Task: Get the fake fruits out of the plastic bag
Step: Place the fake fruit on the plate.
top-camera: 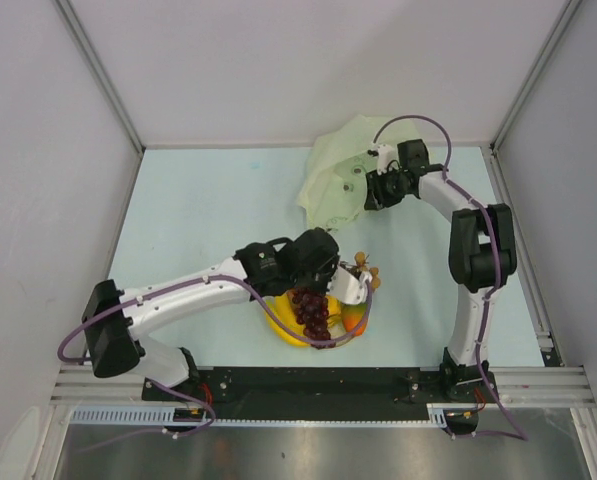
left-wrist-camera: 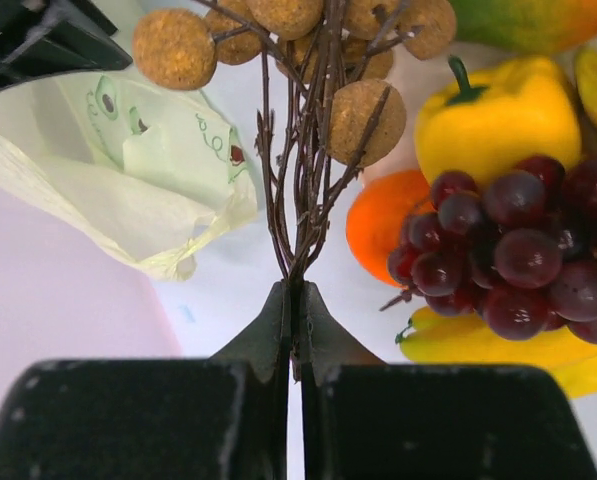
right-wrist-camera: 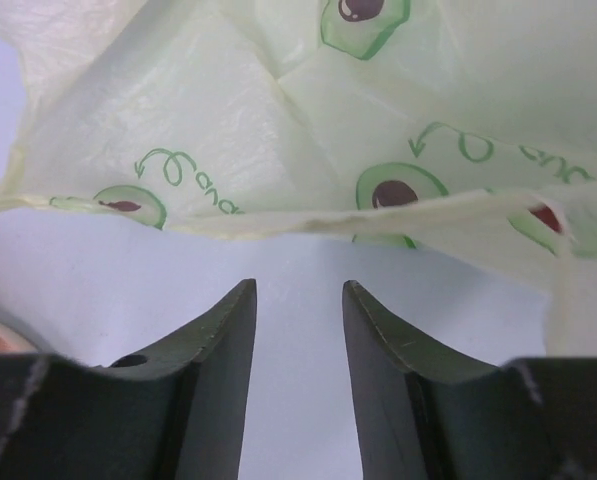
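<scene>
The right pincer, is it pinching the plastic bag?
No, the right pincer is open with nothing in its gap, and the plastic bag lies just past its tips.

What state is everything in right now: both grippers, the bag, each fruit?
left gripper, shut on the brown sprig's stems.
right gripper, open, empty, facing the bag's edge.
brown sprig, clamped by its stems, outside the bag.
plastic bag, crumpled, apart from the fruits; contents hidden.
grapes, out, lying on the bananas.
bananas, out, under the grapes.
orange, out, beside the grapes.
yellow lumpy fruit, out, right of the grapes.
mango, out, right of the yellow lumpy fruit.
</scene>
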`<action>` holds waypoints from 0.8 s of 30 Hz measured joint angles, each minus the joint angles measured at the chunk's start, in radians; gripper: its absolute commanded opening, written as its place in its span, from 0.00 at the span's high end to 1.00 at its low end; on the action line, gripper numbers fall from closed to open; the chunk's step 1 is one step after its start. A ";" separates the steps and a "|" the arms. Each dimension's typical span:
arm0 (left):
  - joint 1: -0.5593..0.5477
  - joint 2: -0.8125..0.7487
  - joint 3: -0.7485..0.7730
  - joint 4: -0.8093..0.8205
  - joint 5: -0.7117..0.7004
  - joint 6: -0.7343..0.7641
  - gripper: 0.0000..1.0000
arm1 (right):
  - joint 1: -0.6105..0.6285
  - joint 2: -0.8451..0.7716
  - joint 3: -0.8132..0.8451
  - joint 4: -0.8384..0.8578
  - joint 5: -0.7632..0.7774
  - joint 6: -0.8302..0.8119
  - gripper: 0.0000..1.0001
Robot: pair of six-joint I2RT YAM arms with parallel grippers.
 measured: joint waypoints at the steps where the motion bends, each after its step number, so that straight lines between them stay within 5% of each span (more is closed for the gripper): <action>1: -0.012 -0.007 -0.024 0.010 -0.018 0.025 1.00 | -0.006 -0.013 -0.005 0.000 -0.004 0.006 0.50; 10: -0.104 -0.088 -0.201 0.137 -0.219 0.268 1.00 | -0.048 -0.151 -0.106 -0.024 -0.029 0.032 0.48; 24: -0.142 -0.088 -0.209 0.116 -0.250 0.299 0.91 | -0.086 -0.239 -0.156 -0.077 -0.091 0.051 0.45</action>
